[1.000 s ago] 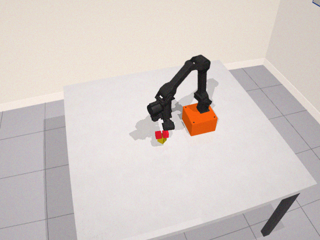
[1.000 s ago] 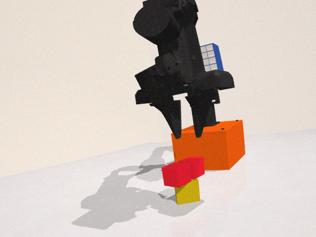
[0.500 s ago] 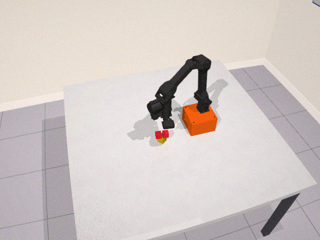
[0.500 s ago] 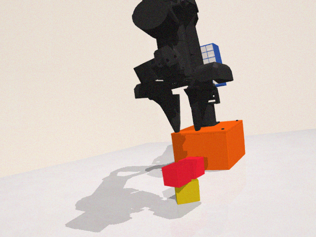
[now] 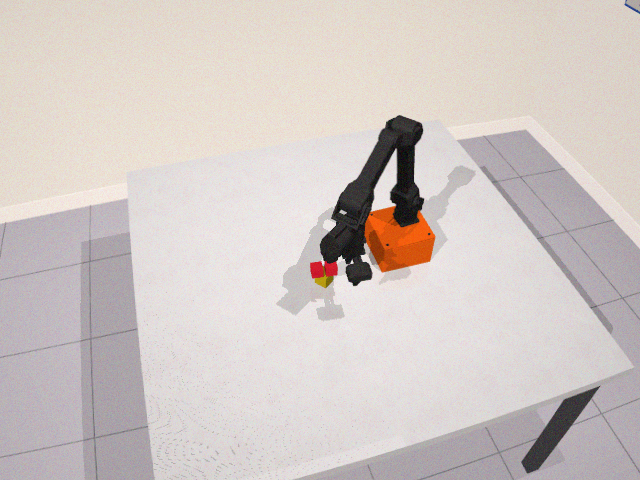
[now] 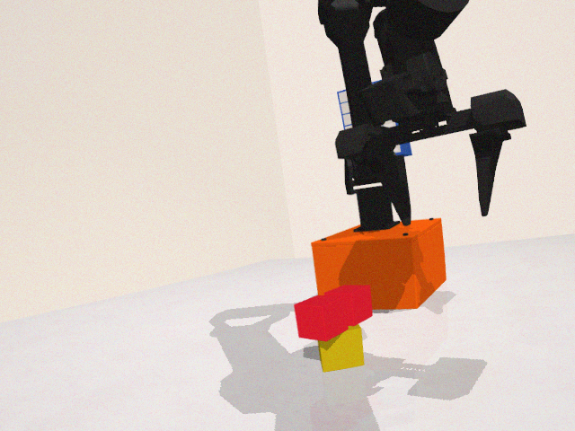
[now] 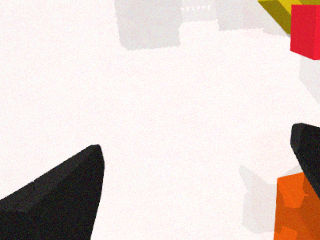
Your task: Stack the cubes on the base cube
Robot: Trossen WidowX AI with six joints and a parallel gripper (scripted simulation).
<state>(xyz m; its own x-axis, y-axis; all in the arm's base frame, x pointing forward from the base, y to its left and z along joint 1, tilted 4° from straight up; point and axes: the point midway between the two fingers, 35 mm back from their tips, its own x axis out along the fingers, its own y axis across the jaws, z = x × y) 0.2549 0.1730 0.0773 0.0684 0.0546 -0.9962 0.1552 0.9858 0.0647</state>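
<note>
My gripper hangs spread wide with nothing between the fingers, up above the table and off toward three o'clock from the stack in the exterior view. The two red cubes sit side by side on the yellow base cube, each overhanging it, and that stack stands at about seven o'clock from the orange pedestal that carries the arm. I read the cubes as small, rigid, flat-faced blocks, light enough that a brushing finger could tip one off its corner perch; their smooth faces look slippery, so any regrasp should pinch two opposite side faces squarely and near mid-height, never an edge. In the top view a thin line separates the red pair, which I take for the required gap, though I cannot judge its width. From the exterior view the two reds merge into one mass, so the gap is hidden there, and I cannot confirm that both sit level. The wrist view cuts the stack off at its one o'clock corner, showing only slivers of red and a yellow wedge. The upper arm is cropped out of the exterior view, and a blue gridded panel behind it is mostly covered.
</note>
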